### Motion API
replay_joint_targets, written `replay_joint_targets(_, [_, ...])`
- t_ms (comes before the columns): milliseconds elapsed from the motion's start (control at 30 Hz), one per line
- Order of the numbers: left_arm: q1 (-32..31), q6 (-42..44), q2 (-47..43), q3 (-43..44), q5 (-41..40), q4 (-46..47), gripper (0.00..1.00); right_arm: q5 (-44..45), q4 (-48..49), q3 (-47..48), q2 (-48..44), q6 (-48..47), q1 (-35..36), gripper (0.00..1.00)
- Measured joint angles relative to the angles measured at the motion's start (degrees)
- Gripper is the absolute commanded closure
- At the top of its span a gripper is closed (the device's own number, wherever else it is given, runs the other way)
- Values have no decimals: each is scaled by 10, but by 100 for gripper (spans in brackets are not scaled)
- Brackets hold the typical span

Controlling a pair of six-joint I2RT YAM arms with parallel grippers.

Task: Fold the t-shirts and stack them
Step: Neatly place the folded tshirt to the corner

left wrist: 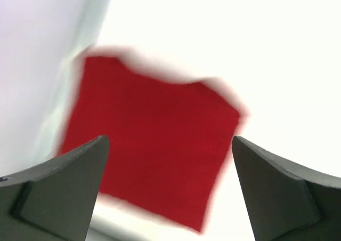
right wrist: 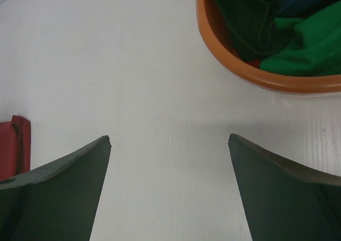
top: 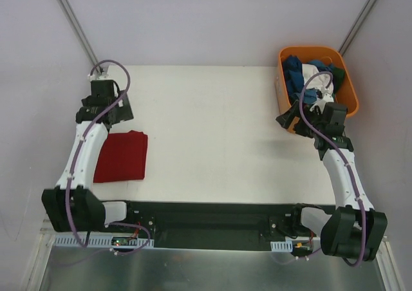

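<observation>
Left end effector (left wrist: pixel 169 141) spread above blurred, seemingly folded red t-shirt (left wrist: pixel 152 118).

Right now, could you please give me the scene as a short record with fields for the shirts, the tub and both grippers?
folded shirt: dark red t-shirt, lying flat at the left of the table
tub: orange tub, far right corner
tub contents: loose shirts, blue, white and green, not folded
left gripper: open, above the dark red t-shirt, holding nothing
right gripper: open, over bare table beside the orange tub, holding nothing
</observation>
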Motion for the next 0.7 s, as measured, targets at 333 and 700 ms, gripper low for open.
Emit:
replay_joint_targets(333, [-100, -91, -193, -131, 218, 231, 1, 118, 44, -23, -26, -16, 108, 3])
replay_joint_targets(700, [-179, -89, -144, -195, 205, 281, 1, 169, 90, -110, -44, -18, 137, 3])
